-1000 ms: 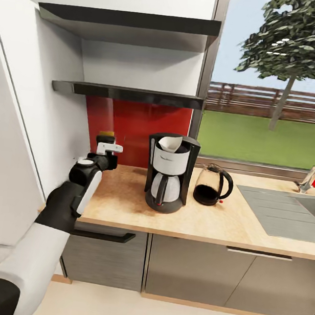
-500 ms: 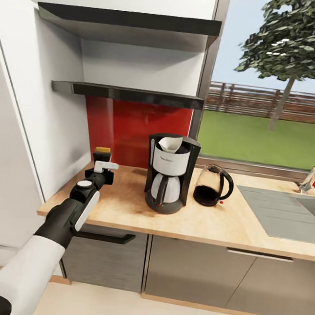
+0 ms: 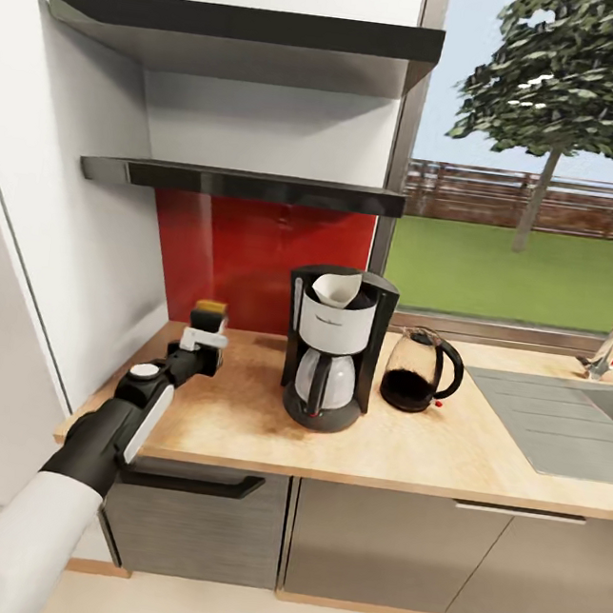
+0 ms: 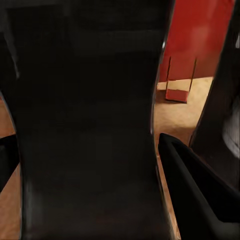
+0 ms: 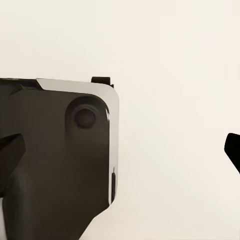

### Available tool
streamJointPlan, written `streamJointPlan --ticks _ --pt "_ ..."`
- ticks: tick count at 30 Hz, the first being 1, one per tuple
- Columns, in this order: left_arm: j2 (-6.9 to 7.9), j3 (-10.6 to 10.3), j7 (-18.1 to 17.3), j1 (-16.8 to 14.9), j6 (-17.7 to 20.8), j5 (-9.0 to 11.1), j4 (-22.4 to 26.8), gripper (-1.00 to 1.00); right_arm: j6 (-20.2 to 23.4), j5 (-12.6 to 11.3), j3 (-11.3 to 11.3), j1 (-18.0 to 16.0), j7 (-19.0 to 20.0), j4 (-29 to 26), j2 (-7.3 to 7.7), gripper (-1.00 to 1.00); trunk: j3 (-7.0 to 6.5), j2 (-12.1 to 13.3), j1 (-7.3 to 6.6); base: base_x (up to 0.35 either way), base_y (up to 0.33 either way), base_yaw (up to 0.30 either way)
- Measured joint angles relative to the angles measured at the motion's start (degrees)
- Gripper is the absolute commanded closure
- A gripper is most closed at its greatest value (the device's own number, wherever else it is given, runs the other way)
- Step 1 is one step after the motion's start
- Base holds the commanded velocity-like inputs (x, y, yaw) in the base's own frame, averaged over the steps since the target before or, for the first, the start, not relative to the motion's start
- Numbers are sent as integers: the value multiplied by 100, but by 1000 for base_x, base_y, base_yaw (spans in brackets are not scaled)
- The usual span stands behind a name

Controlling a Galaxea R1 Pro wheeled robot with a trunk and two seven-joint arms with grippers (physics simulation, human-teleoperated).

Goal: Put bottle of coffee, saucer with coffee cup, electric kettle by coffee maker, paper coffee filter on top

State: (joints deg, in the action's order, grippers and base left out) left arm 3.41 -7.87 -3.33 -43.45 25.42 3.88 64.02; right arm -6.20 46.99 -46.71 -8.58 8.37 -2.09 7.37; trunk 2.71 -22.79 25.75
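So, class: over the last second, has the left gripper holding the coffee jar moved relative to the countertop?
Yes. The left gripper with the bottle of coffee has come down from beside the red backsplash to just over the kitchen countertop, left of the coffee maker.

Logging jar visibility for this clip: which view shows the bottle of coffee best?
The head view: the gold-tan lid of the bottle of coffee shows above the left gripper, over the kitchen countertop. The left wrist view gives a blurred dark close-up of the jar body.

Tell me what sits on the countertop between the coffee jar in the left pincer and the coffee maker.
Nothing: in the head view, only bare countertop lies between the bottle of coffee, held in the left pincer, and the coffee maker.
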Motion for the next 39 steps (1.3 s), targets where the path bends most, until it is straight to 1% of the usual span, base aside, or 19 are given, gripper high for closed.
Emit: streamJointPlan --ticks 1,2,3,6,11,14,18,22,28,35,39 --pt "76 5 -215 8 -119 -4 0 100 0 1 0 0 0 0 0 -100 0 0 0 1 1 -8" --pt "128 7 -355 14 -235 -6 -1 100 0 2 0 0 0 0 0 -100 0 0 0 1 1 -5" --pt "163 6 -447 19 -324 -9 -1 100 0 3 0 0 -1 0 0 -100 0 0 0 1 1 -4" --pt "207 -10 -580 29 -465 -15 -24 100 0 10 5 0 -8 0 0 -100 0 0 0 0 0 -1" --pt "198 -10 -595 48 -579 -3 -266 100 0 11 6 0 -9 0 0 -100 0 0 0 42 0 0" --pt "180 -5 -592 91 -1044 5 -534 100 0 12 7 0 -9 0 0 -100 1 -1 -3 256 0 0" --pt "173 -4 -593 104 -1339 19 -829 100 0 12 8 0 -9 0 0 -100 1 0 -2 277 0 0" --pt "154 -4 -595 113 -1459 35 -1102 100 0 12 9 0 -9 0 0 -100 1 0 -2 185 0 0" --pt "132 -10 -586 114 -1672 40 -1371 100 0 5 7 0 -9 0 0 -100 0 0 0 40 0 -1" --pt "127 -11 -598 112 -1699 56 -1420 100 -1 2 6 1 -8 -1 0 -100 0 0 0 3 0 -198" --pt "127 -10 -610 112 -1701 126 -1430 100 -1 3 8 0 -7 -1 0 -100 0 0 0 0 0 -265"
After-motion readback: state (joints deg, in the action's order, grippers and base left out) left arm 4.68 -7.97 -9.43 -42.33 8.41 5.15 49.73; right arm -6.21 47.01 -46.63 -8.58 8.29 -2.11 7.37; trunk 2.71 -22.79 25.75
